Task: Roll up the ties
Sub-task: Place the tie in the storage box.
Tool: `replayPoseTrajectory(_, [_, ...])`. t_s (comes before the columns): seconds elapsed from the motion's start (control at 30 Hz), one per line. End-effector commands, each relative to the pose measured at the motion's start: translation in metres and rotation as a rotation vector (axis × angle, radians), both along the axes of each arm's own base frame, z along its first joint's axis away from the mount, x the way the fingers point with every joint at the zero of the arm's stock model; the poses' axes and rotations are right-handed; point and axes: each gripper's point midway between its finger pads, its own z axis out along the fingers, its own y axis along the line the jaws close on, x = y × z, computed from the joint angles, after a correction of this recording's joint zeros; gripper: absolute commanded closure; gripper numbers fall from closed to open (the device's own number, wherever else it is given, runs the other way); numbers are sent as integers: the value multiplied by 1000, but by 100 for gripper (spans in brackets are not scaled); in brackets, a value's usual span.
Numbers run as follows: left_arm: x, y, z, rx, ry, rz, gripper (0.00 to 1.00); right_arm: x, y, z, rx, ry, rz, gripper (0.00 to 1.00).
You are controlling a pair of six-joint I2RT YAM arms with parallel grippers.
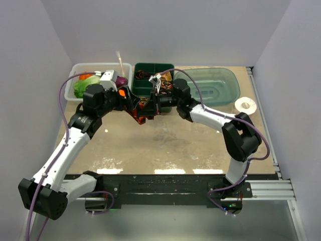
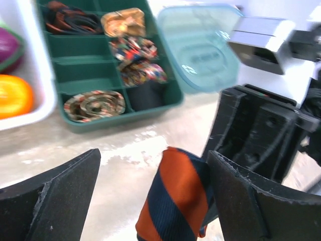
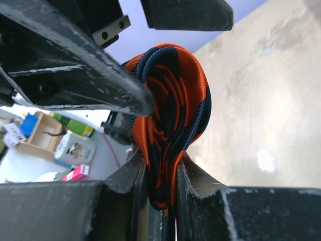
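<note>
The orange-and-black striped tie (image 3: 170, 115) is wound into a roll and held above the table. My right gripper (image 3: 160, 165) is shut on the roll's lower edge. In the left wrist view the roll (image 2: 180, 196) stands between the wide-open fingers of my left gripper (image 2: 153, 160), close against the right finger (image 2: 251, 201). From above, both grippers meet at the roll (image 1: 143, 114) in front of the green tray (image 1: 168, 67). Coiled ties lie in the tray's compartments: a gold one (image 2: 123, 21), a patterned one (image 2: 133, 48), a brown one (image 2: 95, 103).
A clear bin (image 1: 77, 69) with vegetables stands at the back left. A teal translucent container (image 1: 210, 85) stands at the back right. A white paper roll (image 1: 246, 104) lies near the right edge. The right gripper's black body (image 2: 261, 130) is just beyond the roll.
</note>
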Motion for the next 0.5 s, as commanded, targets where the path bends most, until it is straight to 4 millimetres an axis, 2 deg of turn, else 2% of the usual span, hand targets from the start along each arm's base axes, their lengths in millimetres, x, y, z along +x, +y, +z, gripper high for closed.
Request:
replayPoseTrajectory(0.0, [10,36,43,23,-90,212,7,30,6,7,-33,-58,-52,88])
replayPoseTrajectory(0.03, [8,37,48,19,-103,213,7,36,9,16,-26,-91,-56,88])
replayPoseTrajectory(0.1, [4,44,58,21,-133,243,6,46,10,8,-56,-73,-69,87])
replayPoseTrajectory(0.13, [2,46,60,24,-140,245,6,55,12,16,-51,-103,-80,87])
replayPoseTrajectory(0.17, [0,49,59,34,-137,257,6,59,13,15,-58,-106,-85,88])
replayPoseTrajectory(0.2, [-3,52,60,39,-142,263,6,65,14,3,-86,-80,-89,87])
replayPoseTrajectory(0.23, [-4,56,59,48,-139,282,6,74,17,10,-80,-115,-98,88])
replayPoseTrajectory(0.27, [-5,58,57,60,-140,287,6,78,18,9,-85,-117,-99,88])
replayPoseTrajectory(0.47, [-14,74,53,108,-145,338,5,117,20,-10,-124,-110,-150,88])
